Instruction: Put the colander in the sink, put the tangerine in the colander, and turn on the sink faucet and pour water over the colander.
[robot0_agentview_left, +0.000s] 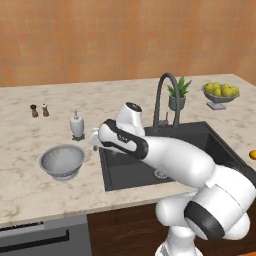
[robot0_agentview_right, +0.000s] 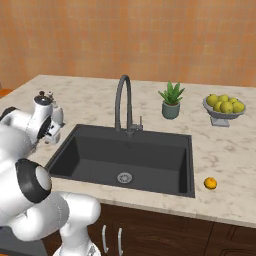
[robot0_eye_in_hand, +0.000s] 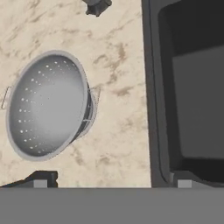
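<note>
The end effector (robot0_eye_in_hand: 109, 181) is released above the tabletop (robot0_eye_in_hand: 118, 131), and the colander (robot0_eye_in_hand: 46, 105) lies off to one side. Descending from here could miss its thin rim or tip it.

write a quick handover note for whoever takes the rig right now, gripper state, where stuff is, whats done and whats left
Gripper: open, holding nothing, above the counter between colander and sink.
Colander: upright on the counter left of the sink, not yet moved.
Tangerine: on the counter right of the sink.
Sink faucet: behind the basin, no water visible.
Done: nothing yet.
Left: grasp the colander and set it in the sink, put the tangerine in it, turn the faucet on over it.
</note>
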